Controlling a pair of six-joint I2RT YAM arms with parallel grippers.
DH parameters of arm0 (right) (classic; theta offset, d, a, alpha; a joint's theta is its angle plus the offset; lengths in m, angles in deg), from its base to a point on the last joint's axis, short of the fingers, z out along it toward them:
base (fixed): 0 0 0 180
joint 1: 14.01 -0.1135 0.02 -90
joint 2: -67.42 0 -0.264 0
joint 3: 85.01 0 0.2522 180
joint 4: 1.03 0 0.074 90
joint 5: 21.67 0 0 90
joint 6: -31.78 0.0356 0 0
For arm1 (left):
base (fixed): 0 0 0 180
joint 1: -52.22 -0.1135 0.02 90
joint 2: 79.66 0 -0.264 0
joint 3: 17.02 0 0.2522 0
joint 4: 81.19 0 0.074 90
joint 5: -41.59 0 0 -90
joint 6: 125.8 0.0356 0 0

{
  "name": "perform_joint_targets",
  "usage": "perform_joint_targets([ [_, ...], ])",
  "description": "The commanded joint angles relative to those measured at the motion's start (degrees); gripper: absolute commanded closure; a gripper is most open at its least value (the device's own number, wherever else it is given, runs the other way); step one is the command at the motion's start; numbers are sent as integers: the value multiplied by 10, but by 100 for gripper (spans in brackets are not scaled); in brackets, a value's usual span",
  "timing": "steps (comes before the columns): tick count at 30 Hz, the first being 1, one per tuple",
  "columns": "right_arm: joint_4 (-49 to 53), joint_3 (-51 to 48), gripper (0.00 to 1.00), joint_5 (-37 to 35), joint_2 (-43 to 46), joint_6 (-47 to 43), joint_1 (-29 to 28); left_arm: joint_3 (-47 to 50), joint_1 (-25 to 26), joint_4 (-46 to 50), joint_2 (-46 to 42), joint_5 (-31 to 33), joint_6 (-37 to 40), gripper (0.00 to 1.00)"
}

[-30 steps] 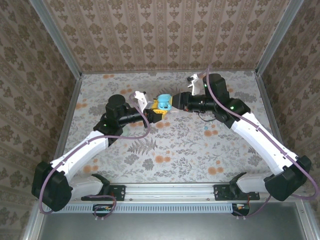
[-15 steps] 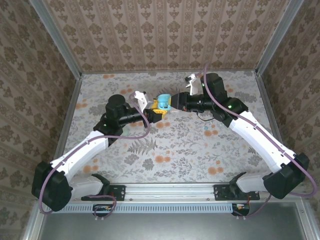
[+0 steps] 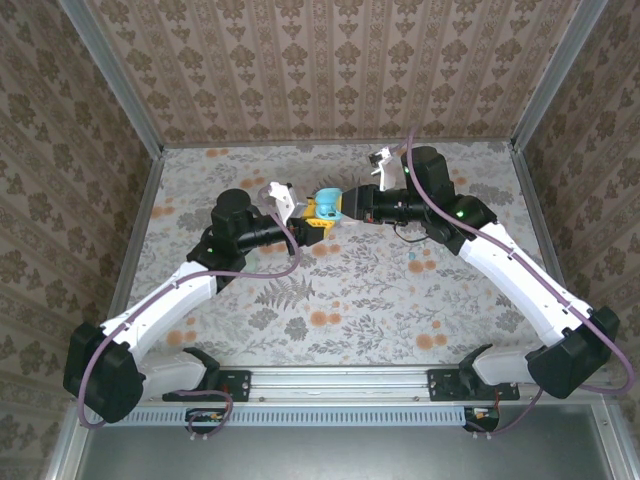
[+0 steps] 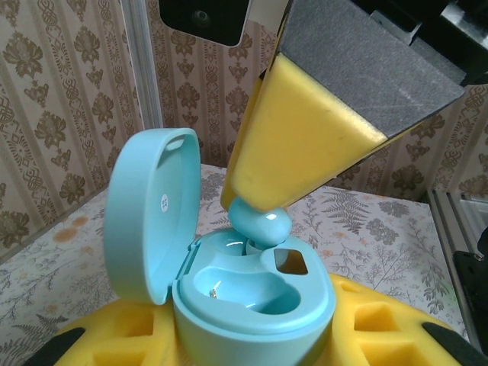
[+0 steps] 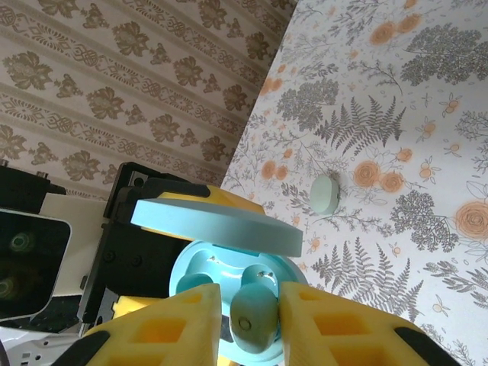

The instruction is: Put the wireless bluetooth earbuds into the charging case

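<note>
Right gripper [image 5: 251,306] pinches earbud [image 5: 252,316] above open charging case [image 5: 215,226].

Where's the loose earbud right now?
In the top view the loose earbud lies on the table right of centre, beside the right arm, apart from the open case in the left hand.

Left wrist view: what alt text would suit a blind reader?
An open teal oval plastic charging case, lid up, sits between yellow foam pads of the left tool; the right tool holds a teal earbud against its tray.

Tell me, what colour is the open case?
Light teal-blue. The small oval plastic case shows best in the left wrist view.
</note>
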State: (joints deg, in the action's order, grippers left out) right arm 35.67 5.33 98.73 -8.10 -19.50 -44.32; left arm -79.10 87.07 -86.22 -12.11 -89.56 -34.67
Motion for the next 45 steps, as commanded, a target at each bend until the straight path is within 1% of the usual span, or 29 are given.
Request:
perform_joint_targets([
  [1, -2, 9, 72, 8, 16, -9, -5, -16, 4, -13, 1, -3, 6, 74],
  [5, -6, 10, 73, 18, 13, -11, -5, -17, 5, -13, 1, -4, 5, 74],
  [10, 18, 19, 71, -1, 12, -23, -5, -16, 5, -13, 0, -3, 6, 74],
  [14, 18, 12, 68, -11, 42, -33, 0, -15, 5, -13, -2, 12, 8, 74],
  [17, 44, -12, 67, -50, 78, -33, 30, -10, 5, -13, -5, 29, 11, 74],
  [19, 74, -38, 66, -96, 97, -33, 62, -7, 5, -14, -5, 32, 10, 74],
  [21, 135, -65, 66, -153, 103, -50, 103, -1, 6, -20, -8, 34, 4, 74],
  [22, 152, -77, 65, -168, 98, -59, 119, 2, 6, -23, -10, 35, 3, 74],
  [24, 188, -99, 65, -176, 67, -83, 158, 7, 6, -24, -14, 40, 0, 74],
  [27, 196, -132, 61, -183, 14, -101, 189, 8, 7, -20, -20, 40, 2, 74],
  [33, 167, -155, 62, -190, -90, -130, 208, 7, 8, -18, -21, 40, -1, 74],
  [37, 155, -162, 64, -203, -131, -139, 230, 7, 11, -16, -22, 40, -1, 74],
  [38, 151, -163, 64, -199, -141, -141, 235, 8, 12, -15, -22, 40, -1, 74],
  [39, 146, -165, 66, -193, -151, -145, 240, 8, 12, -13, -23, 55, -1, 74],
  [45, 127, -165, 69, -176, -199, -157, 254, 7, 14, -12, -22, 60, -1, 74],
])
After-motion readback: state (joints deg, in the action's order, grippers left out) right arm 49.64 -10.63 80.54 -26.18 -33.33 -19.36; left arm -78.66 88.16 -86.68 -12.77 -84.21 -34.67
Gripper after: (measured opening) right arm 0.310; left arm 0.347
